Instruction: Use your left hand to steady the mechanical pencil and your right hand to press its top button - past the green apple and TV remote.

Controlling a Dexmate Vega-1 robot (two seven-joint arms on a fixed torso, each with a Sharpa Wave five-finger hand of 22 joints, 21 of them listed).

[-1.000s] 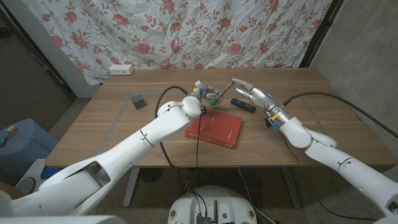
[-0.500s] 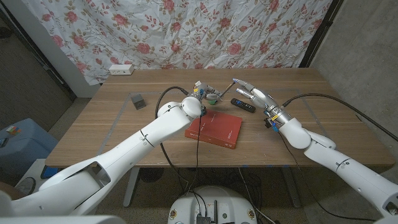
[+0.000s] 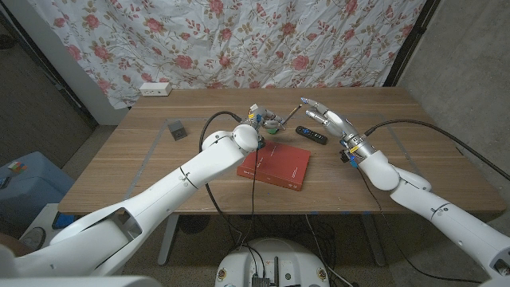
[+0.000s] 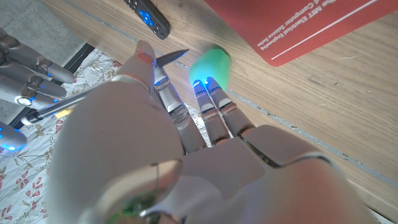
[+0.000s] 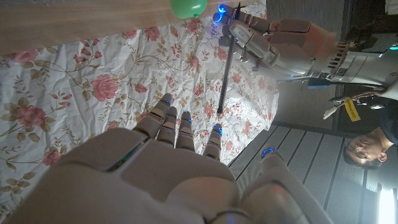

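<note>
Right hand (image 3: 325, 121), right of centre in the head view, fingers spread and holding nothing, just short of the mechanical pencil (image 5: 225, 67), pinched aslant by the left hand (image 3: 256, 117) beside green apple (image 3: 272, 126) and TV remote (image 3: 311, 135) behind red book (image 3: 275, 165) on counter (image 3: 143, 159).

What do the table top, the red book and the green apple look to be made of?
Table: wood or wood laminate, visible grain, matte. Red book: smooth matte cover, probably paper or card, with white print in the left wrist view. Green apple: even, waxy, uniform green, likely plastic, though a real one cannot be ruled out.
</note>
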